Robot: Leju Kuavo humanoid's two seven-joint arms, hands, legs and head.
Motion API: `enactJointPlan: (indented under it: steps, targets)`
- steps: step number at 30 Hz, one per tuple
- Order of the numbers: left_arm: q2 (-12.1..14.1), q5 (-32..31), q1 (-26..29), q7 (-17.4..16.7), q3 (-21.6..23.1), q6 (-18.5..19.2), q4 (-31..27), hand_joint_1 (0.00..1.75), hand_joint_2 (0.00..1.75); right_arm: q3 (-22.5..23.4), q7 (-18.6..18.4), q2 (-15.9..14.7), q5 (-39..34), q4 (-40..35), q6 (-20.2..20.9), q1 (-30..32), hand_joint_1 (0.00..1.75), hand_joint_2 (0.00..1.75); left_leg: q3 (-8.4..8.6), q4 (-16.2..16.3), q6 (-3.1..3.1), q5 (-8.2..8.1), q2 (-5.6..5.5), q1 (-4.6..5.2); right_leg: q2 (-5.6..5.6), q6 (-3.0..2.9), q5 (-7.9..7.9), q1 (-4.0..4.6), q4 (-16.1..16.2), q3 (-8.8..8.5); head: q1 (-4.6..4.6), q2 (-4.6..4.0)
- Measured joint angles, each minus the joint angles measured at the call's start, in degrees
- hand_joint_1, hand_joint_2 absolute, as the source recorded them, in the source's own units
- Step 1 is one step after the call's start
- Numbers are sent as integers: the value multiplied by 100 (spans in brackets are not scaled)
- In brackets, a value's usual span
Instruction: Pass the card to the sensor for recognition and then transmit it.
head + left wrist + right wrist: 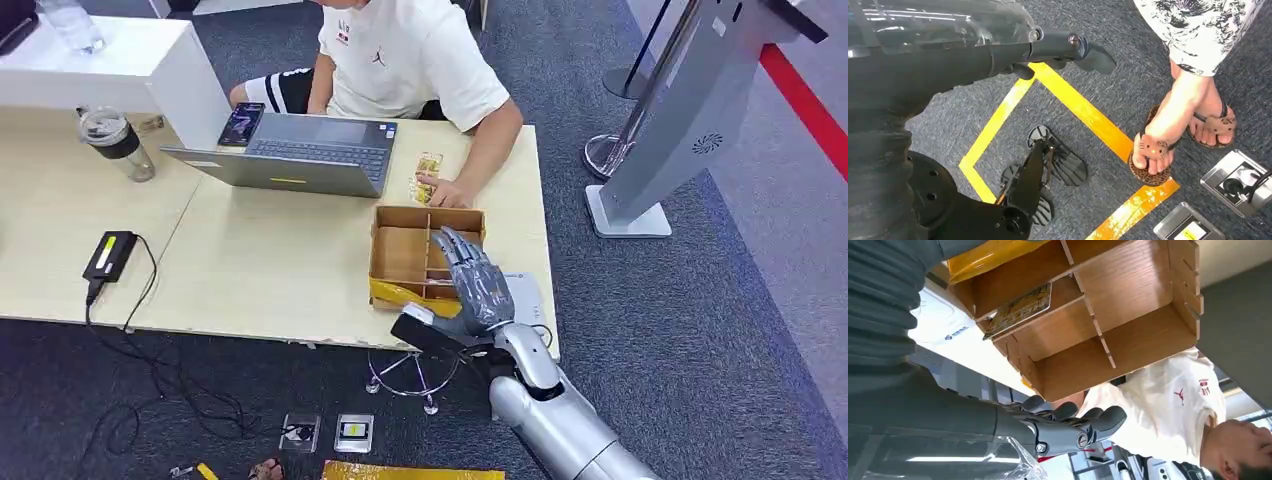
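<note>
Our right hand (478, 285) hovers at centre frame over the divided wooden box (397, 255), fingers apart and holding nothing. The yellow patterned card (1019, 310) lies inside a compartment, so pickup, sensing and handover all remain.

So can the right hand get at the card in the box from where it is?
Probably yes. The right hand hovers open over the box, which is open-topped, and the card leans in a near compartment with nothing covering it.

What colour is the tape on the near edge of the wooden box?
Yellow tape, on the wooden box; it shows best in the head view.
</note>
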State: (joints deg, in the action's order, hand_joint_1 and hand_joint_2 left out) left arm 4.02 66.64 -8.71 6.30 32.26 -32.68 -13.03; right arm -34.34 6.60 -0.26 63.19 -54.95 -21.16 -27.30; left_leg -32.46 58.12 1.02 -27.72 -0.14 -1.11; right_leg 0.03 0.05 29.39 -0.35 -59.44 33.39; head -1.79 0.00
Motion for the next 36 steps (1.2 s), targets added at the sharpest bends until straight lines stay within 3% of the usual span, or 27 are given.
enactJointPlan:
  steps: [7,36]
  targets:
    - [15,-4,-1,13,0,0,13,0,175,-2,-122,2,133,52,-111,-1,0,175,0,0,0,0,0,1,0,0,0,-1,0,0,0,0]
    - [144,-289,-1,26,17,203,59,0,175,28,-472,-105,179,334,-275,116,33,175,1,0,0,0,0,0,0,0,0,0,0,1,0,0]
